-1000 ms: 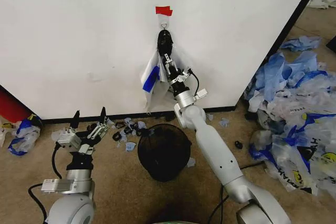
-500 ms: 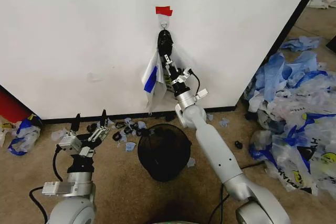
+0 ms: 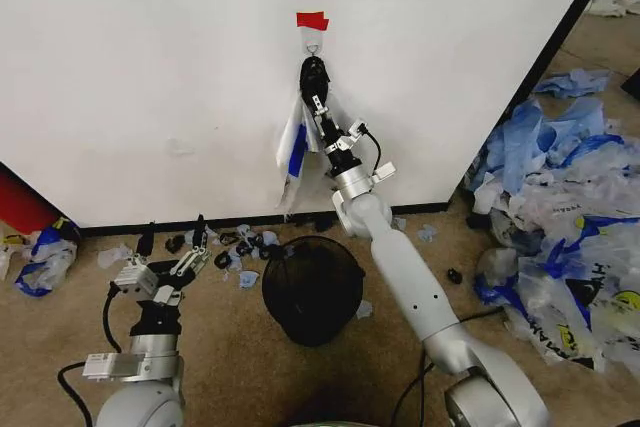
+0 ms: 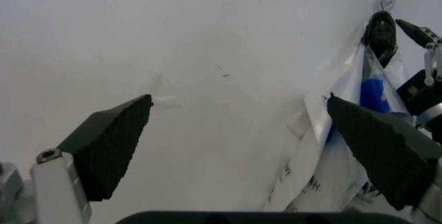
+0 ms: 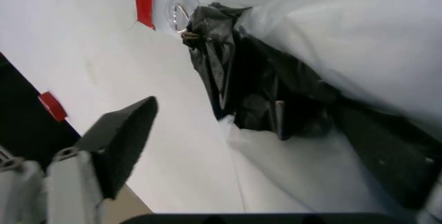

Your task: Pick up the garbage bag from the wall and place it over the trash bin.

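The garbage bag (image 3: 294,143), thin and whitish with a blue patch, hangs on the wall (image 3: 150,77) from a small hook (image 3: 313,47) under a red tape patch (image 3: 312,20). Its dark bunched top (image 5: 235,79) hangs from the hook (image 5: 181,16). My right gripper (image 3: 318,109) is raised against the bag just below that bunch. Its fingers (image 5: 124,136) are open, with the dark bunch and white plastic between them. The black mesh trash bin (image 3: 312,289) stands on the floor below. My left gripper (image 3: 172,239) hovers low at the left, open and empty, facing the wall with the bag (image 4: 345,146) off to one side.
A big heap of blue-and-white bags (image 3: 560,207) covers the floor at the right. Small scraps (image 3: 240,245) lie along the wall's black base strip. Another bag (image 3: 40,252) and a red object (image 3: 20,205) sit at the far left.
My right gripper has risen slightly along the bag toward the hook, and the bag has shifted a little. The left gripper has sunk a bit lower.
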You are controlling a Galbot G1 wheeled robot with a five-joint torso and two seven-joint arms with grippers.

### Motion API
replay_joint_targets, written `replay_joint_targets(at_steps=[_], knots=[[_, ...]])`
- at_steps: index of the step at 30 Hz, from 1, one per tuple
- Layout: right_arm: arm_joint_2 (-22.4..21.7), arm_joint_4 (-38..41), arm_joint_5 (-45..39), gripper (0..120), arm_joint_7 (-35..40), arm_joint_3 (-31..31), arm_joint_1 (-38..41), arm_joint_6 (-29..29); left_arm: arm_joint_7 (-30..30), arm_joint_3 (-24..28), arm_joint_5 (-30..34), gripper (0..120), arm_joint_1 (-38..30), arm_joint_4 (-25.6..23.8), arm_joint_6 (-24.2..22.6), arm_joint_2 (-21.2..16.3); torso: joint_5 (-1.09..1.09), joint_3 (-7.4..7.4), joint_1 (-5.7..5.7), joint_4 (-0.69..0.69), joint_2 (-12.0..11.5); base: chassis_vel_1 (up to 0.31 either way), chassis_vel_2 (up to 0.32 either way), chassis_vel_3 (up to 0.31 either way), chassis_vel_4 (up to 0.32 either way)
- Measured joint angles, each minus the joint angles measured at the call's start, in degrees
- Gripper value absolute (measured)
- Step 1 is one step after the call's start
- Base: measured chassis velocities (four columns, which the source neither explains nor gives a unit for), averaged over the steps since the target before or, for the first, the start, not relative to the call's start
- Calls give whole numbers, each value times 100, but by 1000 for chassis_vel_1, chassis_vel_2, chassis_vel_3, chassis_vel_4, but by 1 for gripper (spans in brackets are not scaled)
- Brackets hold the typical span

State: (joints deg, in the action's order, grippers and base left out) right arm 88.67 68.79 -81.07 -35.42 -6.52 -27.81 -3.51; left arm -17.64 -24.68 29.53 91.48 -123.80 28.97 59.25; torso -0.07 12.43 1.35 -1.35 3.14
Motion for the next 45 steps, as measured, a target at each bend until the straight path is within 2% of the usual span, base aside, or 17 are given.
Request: replay_joint_targets(at_steps=[2, 9, 11, 16, 18, 22, 23, 24, 25, 35, 45], knots=[[-6, -8, 12, 88, -8, -2, -8, -9, 1, 8, -8, 100, -1, 9, 0, 3, 0, 0, 0, 0, 0, 0, 0, 0, 0], [-35, -32, 68, 57, -45, -4, -66, -49, 5, 50, -27, 100, -20, 61, 1, 18, 0, 0, 0, 0, 0, 0, 0, 0, 0], [-26, -52, 83, 54, -47, -10, -66, -60, 5, 58, -32, 100, -17, 63, 2, 21, 0, 0, 0, 0, 0, 0, 0, 0, 0], [2, -112, 112, 32, -53, -20, -62, -91, 10, 69, -44, 100, -7, 63, 9, 13, 0, 0, 0, 0, 0, 0, 0, 0, 0], [7, -122, 115, 30, -53, -23, -57, -95, 10, 69, -43, 100, -9, 63, 9, 8, 0, 0, 0, 0, 0, 0, 0, 0, 0], [20, -151, 122, 12, -53, -32, -28, -127, 11, 72, -41, 100, -7, 63, 11, 13, 0, 0, 0, 0, 0, 0, 0, 0, 0], [20, -151, 122, 12, -53, -32, -28, -127, 11, 72, -41, 100, -7, 63, 11, 13, 0, 0, 0, 0, 0, 0, 0, 0, 0], [22, -156, 127, 4, -53, -32, -26, -142, 14, 81, -50, 100, 3, 69, 17, 32, 0, 0, 0, 0, 0, 0, 0, 0, 0], [23, -159, 128, 1, -53, -34, -25, -150, 15, 85, -55, 100, 11, 71, 20, 41, 0, 0, 0, 0, 0, 0, 0, 0, 0], [-62, 34, 98, 0, -43, -2, -111, -192, 19, 72, -78, 100, 20, 86, 33, 29, 0, 0, 0, 0, -1, 0, 0, 0, 0], [-689, 1027, -139, 0, 198, 234, -497, -180, 16, 78, -60, 100, -69, 104, 35, -20, 0, 0, 0, 0, -1, 0, 0, 0, 0]])
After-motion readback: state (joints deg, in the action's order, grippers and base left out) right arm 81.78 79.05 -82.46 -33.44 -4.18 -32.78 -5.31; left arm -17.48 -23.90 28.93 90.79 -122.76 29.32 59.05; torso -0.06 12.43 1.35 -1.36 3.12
